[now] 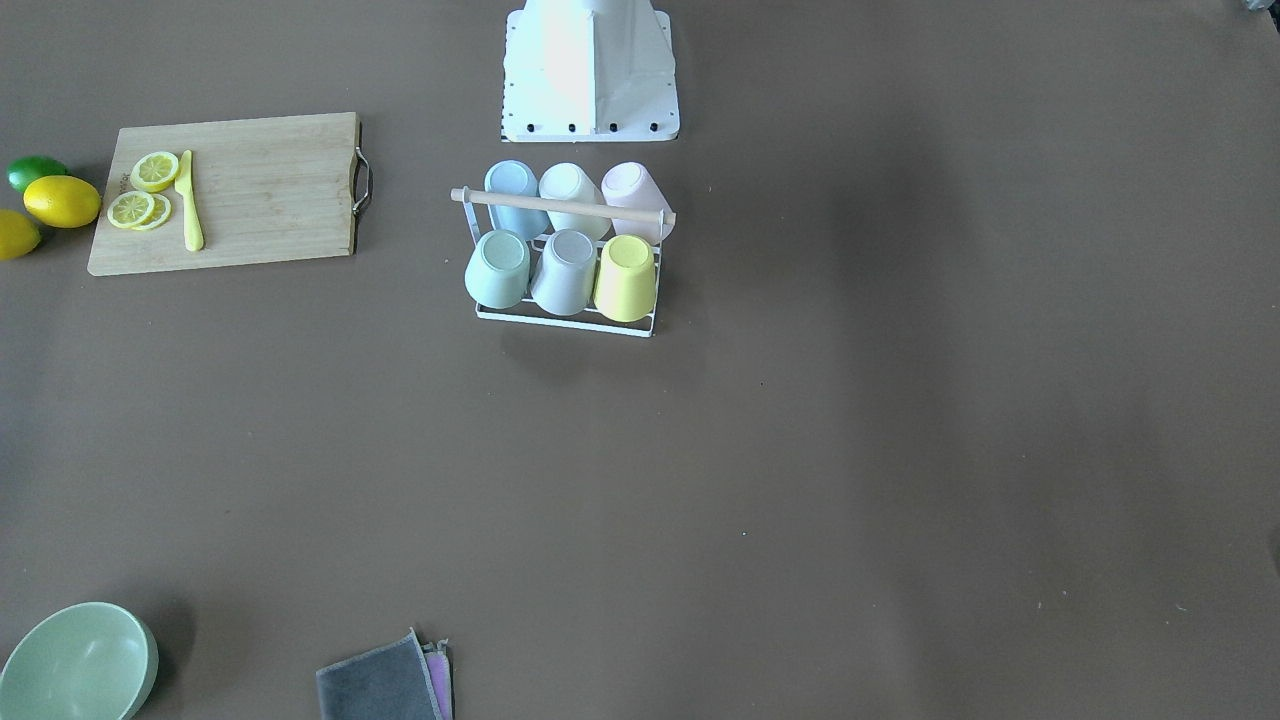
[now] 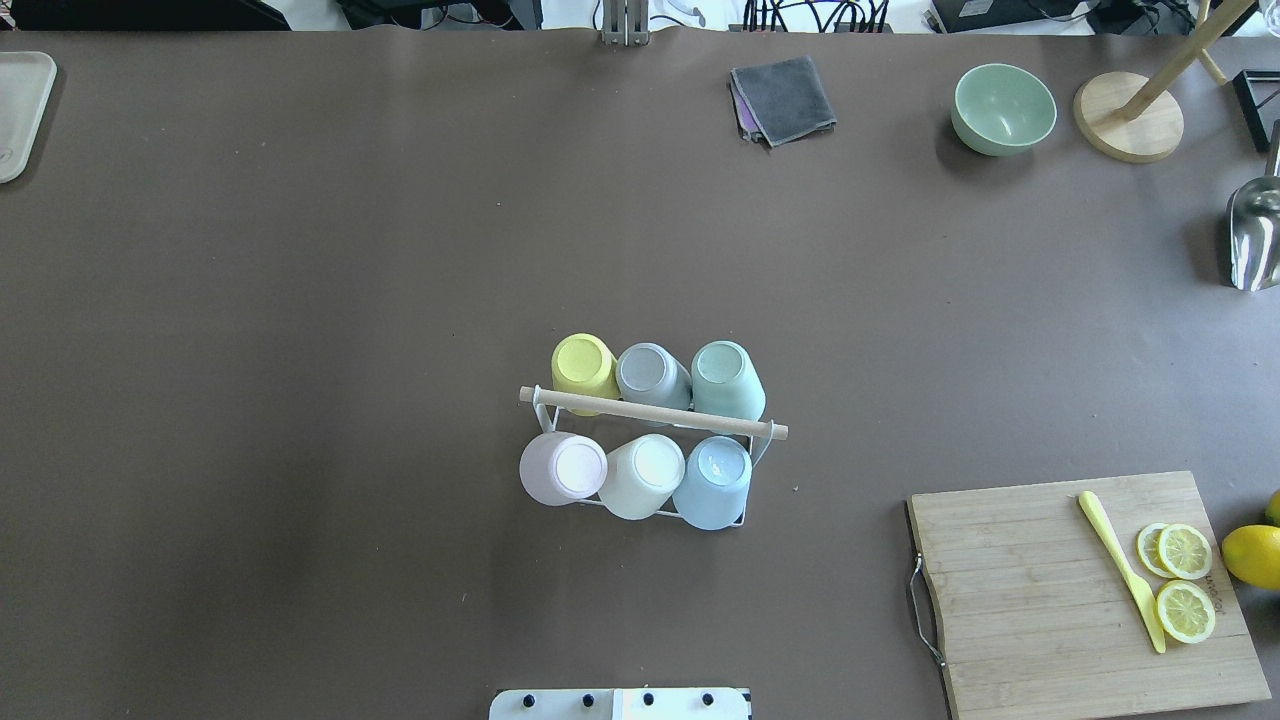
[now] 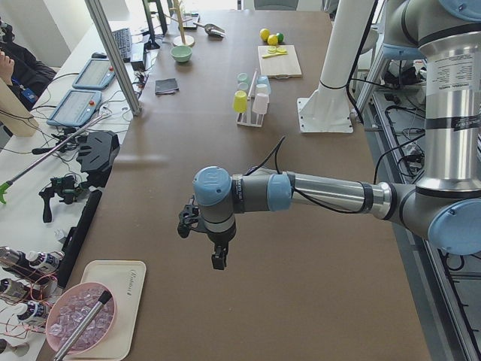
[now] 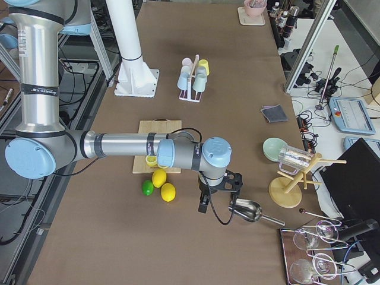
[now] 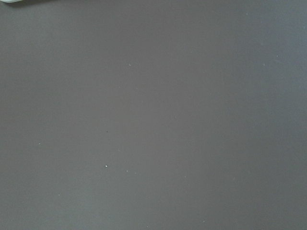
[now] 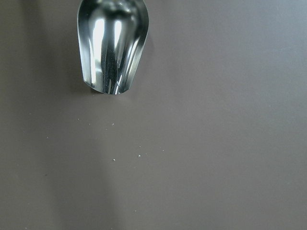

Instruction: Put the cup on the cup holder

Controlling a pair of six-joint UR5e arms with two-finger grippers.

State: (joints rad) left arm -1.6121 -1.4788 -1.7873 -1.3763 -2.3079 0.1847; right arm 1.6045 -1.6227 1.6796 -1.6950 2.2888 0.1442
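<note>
Cup holder with six upturned cups; stamp on cutting board illegible.

Soft, even light fills every view, bright without harshness. The brown bench carries broad, faint darker bands instead of hard-edged shadows, and the cup holder throws only a pale, blurred one. The white robot base is blown out in the front-facing view. The metal scoop shows bright streaked glare. The left wrist view is flat, dim grey.
</note>
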